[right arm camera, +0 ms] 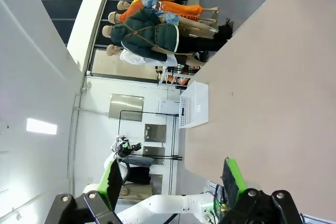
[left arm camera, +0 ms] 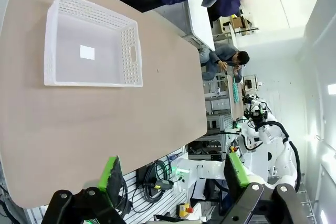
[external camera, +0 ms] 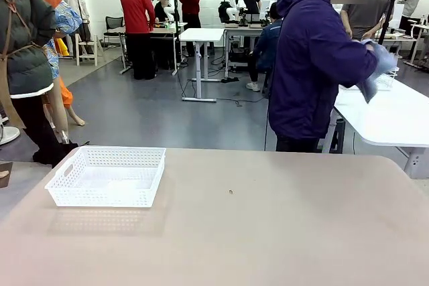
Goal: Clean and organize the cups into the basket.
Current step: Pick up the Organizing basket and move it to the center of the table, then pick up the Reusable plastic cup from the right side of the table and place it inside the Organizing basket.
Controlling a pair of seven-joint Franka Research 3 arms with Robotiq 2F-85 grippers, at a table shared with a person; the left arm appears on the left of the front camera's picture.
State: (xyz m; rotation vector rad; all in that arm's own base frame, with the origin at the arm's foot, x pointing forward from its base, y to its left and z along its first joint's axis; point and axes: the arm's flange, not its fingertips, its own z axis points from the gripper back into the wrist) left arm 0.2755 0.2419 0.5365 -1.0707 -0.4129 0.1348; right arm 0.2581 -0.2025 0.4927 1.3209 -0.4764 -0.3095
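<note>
1. Basket (external camera: pixel 100 195): white plastic, shallow and rectangular, with fine lattice walls, a solid floor and a handle cutout in a short end. It stands on the tabletop (external camera: pixel 268 232) near the far left corner, with its long axis along the far edge. It holds nothing but a small white label (left arm camera: pixel 87 52) on its floor.
2. Cups: none in the basket yet. Where they stand cannot be told.
3. Left gripper (left arm camera: pixel 172 177): black fingers with green pads (left arm camera: pixel 110 174), spread wide with nothing between them. The basket lies ahead of the fingers and off to one side of their line, well apart. Judged the nearer arm, since the basket sits on its side of the tabletop.
4. Right gripper (right arm camera: pixel 172 182): same build, fingers wide apart and empty. The basket lies far ahead of it, across the tabletop.
5. Tabletop: matte beige and smooth, with rounded corners. A small dark speck (external camera: pixel 230 192) lies near the middle.
6. Person (external camera: pixel 315 65): in a purple jacket, beyond the far edge and right of middle. Turned to a white side table, hands on something pale blue that is too small to identify.
7. Judgement: the task is at its start. A cup would go in from above, and two would sit side by side along the long axis.
</note>
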